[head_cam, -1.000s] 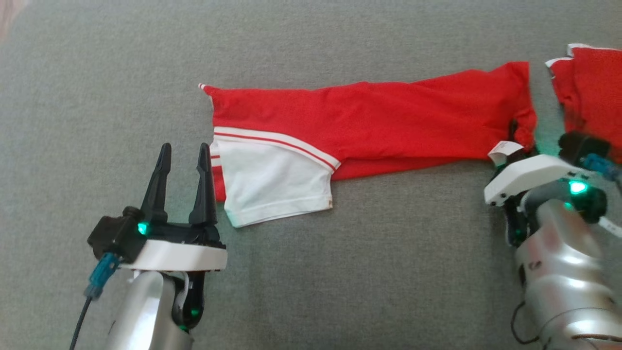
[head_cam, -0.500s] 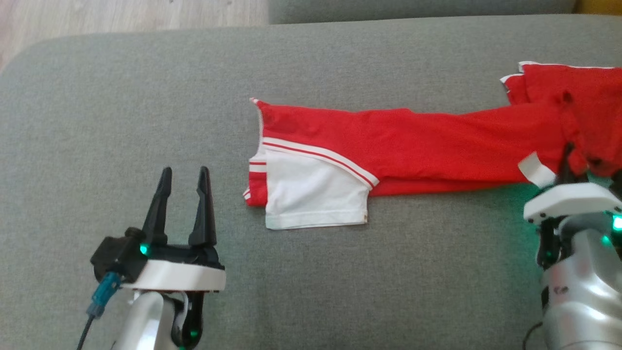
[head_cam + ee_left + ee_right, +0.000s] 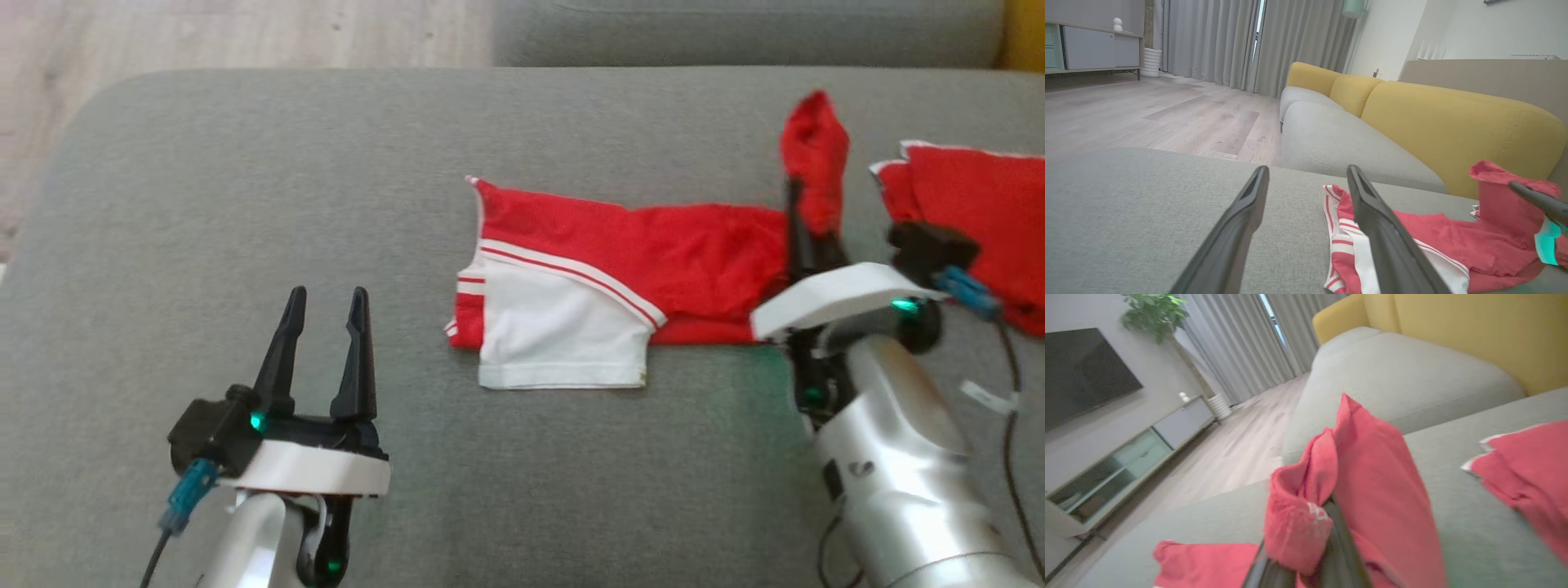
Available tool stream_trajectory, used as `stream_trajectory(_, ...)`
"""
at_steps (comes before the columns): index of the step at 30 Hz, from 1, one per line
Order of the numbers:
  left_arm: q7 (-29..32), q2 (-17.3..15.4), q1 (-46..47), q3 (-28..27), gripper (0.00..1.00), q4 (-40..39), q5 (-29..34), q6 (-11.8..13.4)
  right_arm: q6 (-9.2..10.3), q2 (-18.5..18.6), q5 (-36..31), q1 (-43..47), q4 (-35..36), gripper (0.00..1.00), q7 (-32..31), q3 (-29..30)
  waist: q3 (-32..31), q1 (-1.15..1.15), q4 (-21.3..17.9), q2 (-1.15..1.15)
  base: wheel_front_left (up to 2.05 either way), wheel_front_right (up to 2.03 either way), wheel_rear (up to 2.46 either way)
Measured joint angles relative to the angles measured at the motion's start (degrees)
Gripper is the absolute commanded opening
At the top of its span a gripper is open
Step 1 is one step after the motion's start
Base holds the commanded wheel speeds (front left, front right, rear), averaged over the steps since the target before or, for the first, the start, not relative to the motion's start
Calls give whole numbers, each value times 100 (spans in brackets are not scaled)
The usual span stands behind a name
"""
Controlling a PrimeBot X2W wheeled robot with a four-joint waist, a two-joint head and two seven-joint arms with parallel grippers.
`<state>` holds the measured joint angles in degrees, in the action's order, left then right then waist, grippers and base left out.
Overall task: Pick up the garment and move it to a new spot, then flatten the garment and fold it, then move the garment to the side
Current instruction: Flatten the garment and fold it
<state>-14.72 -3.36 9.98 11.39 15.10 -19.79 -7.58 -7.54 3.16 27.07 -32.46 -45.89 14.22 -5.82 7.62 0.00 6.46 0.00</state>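
The red garment (image 3: 653, 253) with a white, red-striped sleeve lies in a long fold on the grey cushion (image 3: 245, 204). Its right end is lifted into a peak. My right gripper (image 3: 804, 220) is shut on that raised end of the garment (image 3: 1367, 490), whose cloth wraps over the fingers (image 3: 1331, 547). Left of the sleeve, my left gripper (image 3: 326, 298) stands open and holds nothing. In the left wrist view its fingers (image 3: 1249, 216) frame the garment's striped edge (image 3: 1347, 245).
A second red garment (image 3: 980, 220) lies at the cushion's right, also seen as the red garment (image 3: 1527, 473). Another grey cushion (image 3: 1339, 143) and a yellow sofa back (image 3: 1453, 122) stand behind. Wooden floor (image 3: 163, 41) lies beyond the cushion's far left edge.
The camera has shifted. My right gripper has lifted the garment's right end and carried it leftward, so the cloth is shorter and bunched upward. The left gripper has stayed open.
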Motion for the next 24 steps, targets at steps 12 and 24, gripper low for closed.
stream_trajectory(12, 0, 8, -253, 152, 100, 108, -91, 0, 0, 19, 1378, 1, -21, 0, 13, -2140, -182, 0, 916, 0, 0, 0, 0)
stream_trajectory(24, 0, 27, -220, 331, 100, 144, -149, 0, 0, 52, 1903, -392, -597, 100, 13, -2918, 138, 1, 1680, 0, 0, 0, 0)
